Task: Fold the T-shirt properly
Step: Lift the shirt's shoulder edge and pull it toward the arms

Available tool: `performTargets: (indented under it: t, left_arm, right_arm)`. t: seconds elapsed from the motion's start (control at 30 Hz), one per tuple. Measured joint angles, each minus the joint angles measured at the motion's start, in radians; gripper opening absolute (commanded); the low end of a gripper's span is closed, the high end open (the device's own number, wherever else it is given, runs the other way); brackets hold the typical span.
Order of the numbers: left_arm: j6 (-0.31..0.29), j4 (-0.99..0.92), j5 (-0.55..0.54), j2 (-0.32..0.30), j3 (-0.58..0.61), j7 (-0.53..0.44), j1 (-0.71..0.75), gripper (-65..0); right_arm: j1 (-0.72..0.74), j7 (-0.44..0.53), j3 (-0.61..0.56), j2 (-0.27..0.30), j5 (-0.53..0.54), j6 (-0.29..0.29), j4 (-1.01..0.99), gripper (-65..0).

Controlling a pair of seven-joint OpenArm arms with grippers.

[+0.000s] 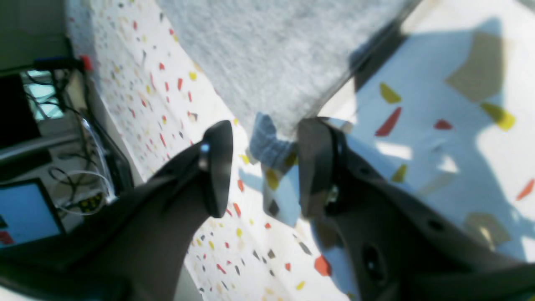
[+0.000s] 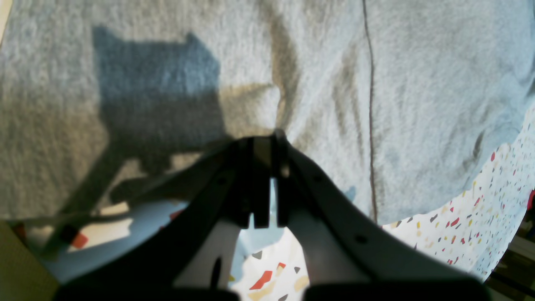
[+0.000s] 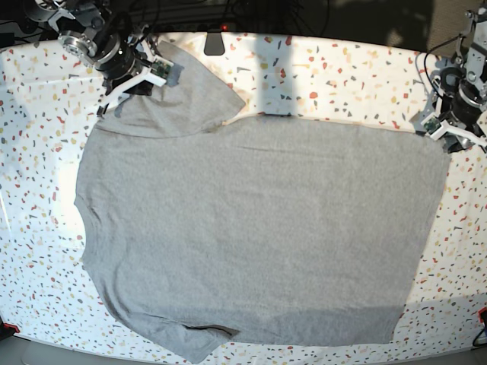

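T-shirt (image 3: 259,236): heather-grey, plain side up, spread over most of the speckled table (image 3: 350,80). No lettering visible on this face. In the base view the hem runs down the right edge and the shoulder end lies to the left, one sleeve (image 3: 183,95) lifted and bunched at top left. Another sleeve sits flat at the bottom left, its edge turned under.

Table: white terrazzo pattern with red, yellow and grey flecks, sunlit in patches, bare along the far edge and both sides.

My right gripper (image 2: 265,146): jaws pressed together, pinching a fold of the grey sleeve cloth (my wrist camera shows fabric puckered right at the fingertips, seam line running just beside). It sits at the base view's top left, over the raised sleeve.

My left gripper (image 1: 263,167): jaws partly open, holding nothing. It hangs over the table just past the shirt's far hem corner (image 1: 271,142), and that corner shows between the two fingers without being clamped (view is blurred, so I cannot tell whether a pad brushes the cloth).
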Motion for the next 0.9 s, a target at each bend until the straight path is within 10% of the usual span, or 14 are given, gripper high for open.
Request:
performTargets:
  t: [0.6,0.9]
  left_arm:
    - [-0.216,-0.05,0.064,-0.054,0.129,-0.042,-0.115,-40.0]
    - [-0.21,-0.108,0.074,-0.084,0.22,-0.046,-0.154,-65.0]
  right_arm:
    - [0.0,0.0,0.0,0.0,-0.001,0.0,0.0,-65.0]
    - [0.0,0.0,0.0,0.0,-0.001,-0.003,0.0,-65.0]
